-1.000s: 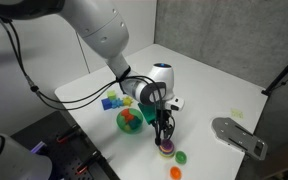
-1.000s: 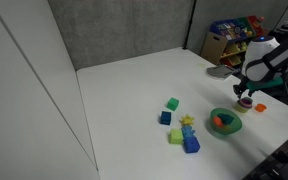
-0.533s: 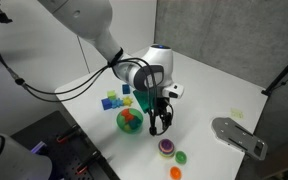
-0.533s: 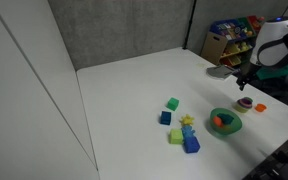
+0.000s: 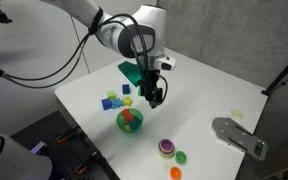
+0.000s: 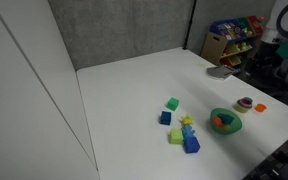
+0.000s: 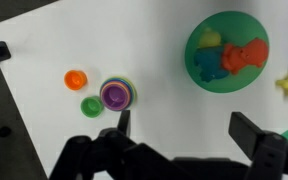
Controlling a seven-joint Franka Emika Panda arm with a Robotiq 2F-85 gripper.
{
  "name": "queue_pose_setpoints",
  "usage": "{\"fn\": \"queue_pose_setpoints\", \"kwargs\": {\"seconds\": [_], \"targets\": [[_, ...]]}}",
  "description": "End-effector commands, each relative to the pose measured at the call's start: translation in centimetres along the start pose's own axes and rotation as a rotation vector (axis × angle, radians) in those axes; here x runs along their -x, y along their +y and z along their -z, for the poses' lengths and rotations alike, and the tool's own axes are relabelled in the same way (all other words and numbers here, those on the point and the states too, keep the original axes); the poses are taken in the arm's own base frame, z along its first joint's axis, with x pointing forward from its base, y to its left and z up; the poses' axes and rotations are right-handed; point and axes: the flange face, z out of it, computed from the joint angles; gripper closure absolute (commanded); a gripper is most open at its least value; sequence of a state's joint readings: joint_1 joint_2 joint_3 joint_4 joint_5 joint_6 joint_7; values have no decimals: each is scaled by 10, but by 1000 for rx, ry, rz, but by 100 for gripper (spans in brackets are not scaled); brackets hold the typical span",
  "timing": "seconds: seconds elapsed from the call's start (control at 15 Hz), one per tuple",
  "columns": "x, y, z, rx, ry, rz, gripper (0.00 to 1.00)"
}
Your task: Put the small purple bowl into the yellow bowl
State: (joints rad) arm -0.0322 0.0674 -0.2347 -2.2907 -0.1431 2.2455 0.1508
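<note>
The small purple bowl sits nested inside the yellow bowl, whose rim shows around it; the pair also shows in both exterior views. My gripper is open and empty, high above the white table, well apart from the bowls. In an exterior view it hangs to the right of the big green bowl. In the other exterior view the gripper shows at the top right.
A big green bowl holds toy pieces. A small orange bowl and a small green bowl lie beside the stacked bowls. Coloured blocks lie on the white table. A grey plate lies at the table's corner.
My gripper has let go of the purple bowl, which stays in the yellow bowl, and has risen and moved away toward the table's middle.
</note>
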Motion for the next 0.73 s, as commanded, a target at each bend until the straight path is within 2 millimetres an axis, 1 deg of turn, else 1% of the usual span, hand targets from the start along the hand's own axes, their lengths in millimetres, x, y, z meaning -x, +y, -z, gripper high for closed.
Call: {"fn": "queue_pose_setpoints", "kwargs": {"seconds": [0.0,0.2,0.33,0.47,0.53,0.67], "targets": [[31,-1,56,-121,-40,138,0],[51,1,95,-148,-80,186,0],[61,3,112,-143,-89,196,0],[69,6,120,-137,-99,202,0],[63,1,110,-137,-91,180,0],[65,1,113,-137,-90,182,0]]}}
